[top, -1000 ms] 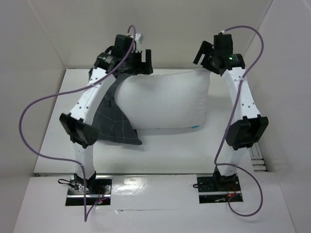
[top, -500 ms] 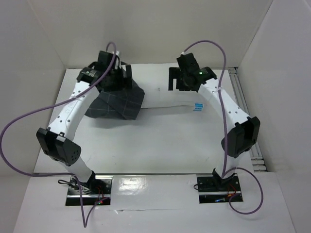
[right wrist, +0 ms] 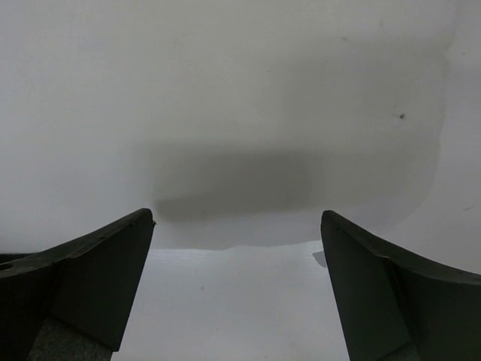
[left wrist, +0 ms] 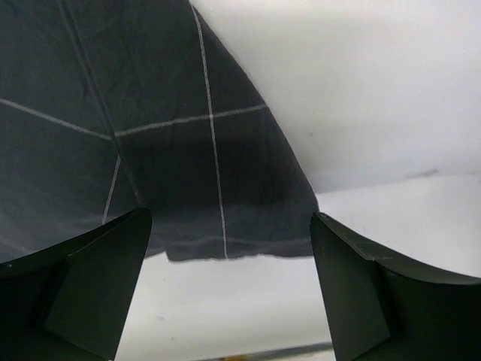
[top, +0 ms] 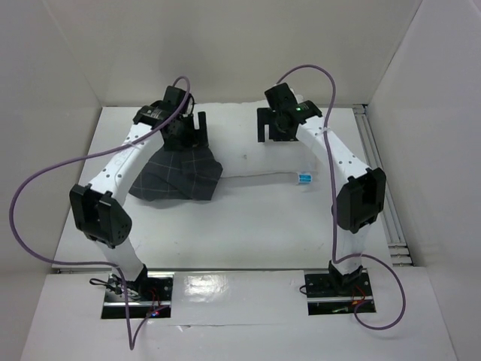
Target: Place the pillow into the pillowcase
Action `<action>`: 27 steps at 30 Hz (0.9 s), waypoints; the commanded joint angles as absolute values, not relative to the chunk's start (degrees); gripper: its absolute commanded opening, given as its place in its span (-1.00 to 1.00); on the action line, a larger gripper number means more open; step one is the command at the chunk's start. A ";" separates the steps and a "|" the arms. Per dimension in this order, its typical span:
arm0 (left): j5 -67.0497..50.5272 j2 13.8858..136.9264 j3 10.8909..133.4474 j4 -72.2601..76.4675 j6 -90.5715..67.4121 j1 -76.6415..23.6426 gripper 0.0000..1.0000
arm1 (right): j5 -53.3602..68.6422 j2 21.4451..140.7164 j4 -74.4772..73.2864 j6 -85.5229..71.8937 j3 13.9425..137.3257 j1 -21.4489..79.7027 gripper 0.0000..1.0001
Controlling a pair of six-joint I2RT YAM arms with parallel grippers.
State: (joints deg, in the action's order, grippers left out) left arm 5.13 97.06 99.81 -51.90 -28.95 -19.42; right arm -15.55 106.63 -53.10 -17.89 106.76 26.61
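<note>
Charcoal grid-lined pillowcase (top: 177, 175) heaped just beside the open left hand (top: 197, 131), right hand (top: 270, 131) also open, well apart from it

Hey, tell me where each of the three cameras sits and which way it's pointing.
Top external: above and behind the arms, looking down on the table; both arms show whole, bases nearest, left gripper and right gripper farthest.
Left wrist: on the left arm, looking past its open fingers at the pillowcase.
Right wrist: on the right arm, looking past its open fingers at a white surface with a shadow.
Shared: top and left wrist views both show the pillowcase.
</note>
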 commanded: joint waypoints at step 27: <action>-5.91 91.66 111.36 -54.50 -34.07 13.95 -1.00 | -8.17 112.25 -39.38 -21.88 100.05 17.94 -1.00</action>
State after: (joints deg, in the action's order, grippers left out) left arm -5.39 92.79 112.36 -58.15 -29.82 7.46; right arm -7.77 114.76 -42.44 -19.68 104.42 19.00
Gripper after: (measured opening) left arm 0.030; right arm 0.020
